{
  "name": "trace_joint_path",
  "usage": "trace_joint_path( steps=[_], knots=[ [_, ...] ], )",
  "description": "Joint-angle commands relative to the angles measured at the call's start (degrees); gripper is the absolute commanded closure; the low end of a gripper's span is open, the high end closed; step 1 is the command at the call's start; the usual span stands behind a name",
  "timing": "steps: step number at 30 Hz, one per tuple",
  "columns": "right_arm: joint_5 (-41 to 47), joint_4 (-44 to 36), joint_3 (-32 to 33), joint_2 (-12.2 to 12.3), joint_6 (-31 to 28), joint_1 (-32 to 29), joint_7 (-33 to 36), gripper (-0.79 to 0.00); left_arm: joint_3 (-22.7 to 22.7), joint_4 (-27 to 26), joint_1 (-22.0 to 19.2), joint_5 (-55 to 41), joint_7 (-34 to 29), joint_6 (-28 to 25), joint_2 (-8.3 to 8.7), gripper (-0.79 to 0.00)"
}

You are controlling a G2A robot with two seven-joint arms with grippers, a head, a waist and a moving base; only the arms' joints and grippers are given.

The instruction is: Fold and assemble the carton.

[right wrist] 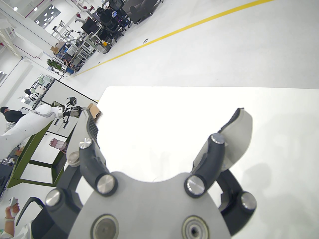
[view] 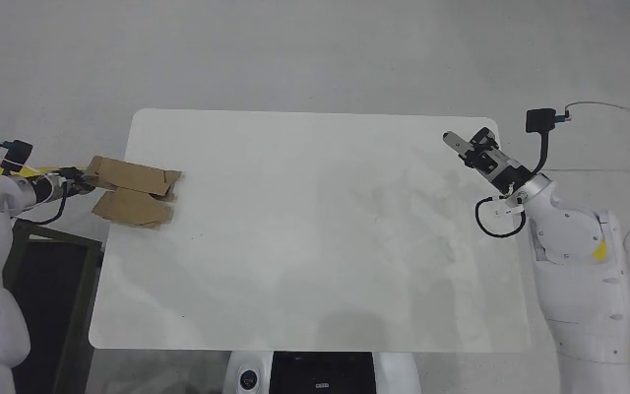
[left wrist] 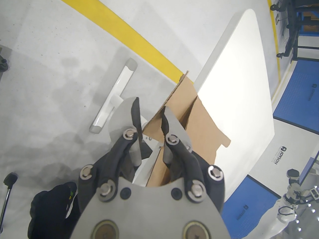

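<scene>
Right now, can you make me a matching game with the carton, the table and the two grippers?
Things:
1. carton
2. table
3. left gripper
4. right gripper

States:
A. open, holding nothing
B. brown
C. white
D. closing on the carton

Pairs: 1-B, 2-C, 3-D, 4-A

Carton (left wrist: 199,125), left wrist view: near end is covered by the left gripper (left wrist: 150,104), which is closing on a flap; underside not seen. Top view: two flaps can be made out at the left edge of the table (view: 315,295). Right wrist view: the carton at the far corner is partly masked by a finger (right wrist: 86,125) of the spread right gripper (right wrist: 162,123); its shape cannot be made out.
</scene>
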Motion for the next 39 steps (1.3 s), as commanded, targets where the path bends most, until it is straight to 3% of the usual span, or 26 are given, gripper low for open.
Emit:
trace_joint_path(
  steps=[1,10,18,27,39],
  knots=[
    [0.0,0.0,0.0,0.0,0.0,0.0,0.0,-0.785,-0.3,-0.1,-0.2,-0.9,-0.2,-0.4,0.21,0.0],
    [0.0,0.0,0.0,0.0,0.0,0.0,0.0,-0.785,-2.8,-1.8,-1.7,-8.1,-2.0,-3.6,1.16,0.0],
    [0.0,0.0,0.0,0.0,0.0,0.0,0.0,-0.785,-4.5,-4.4,-3.4,-17.1,-4.4,-4.8,0.52,0.0],
    [0.0,0.0,0.0,0.0,0.0,0.0,0.0,-0.785,0.2,-11.8,-2.8,-26.2,-6.9,-5.4,-4.41,0.0],
    [0.0,0.0,0.0,0.0,0.0,0.0,0.0,-0.785,8.7,-22.9,-2.9,-38.1,-10.9,-1.0,-9.73,0.0]
  ],
)
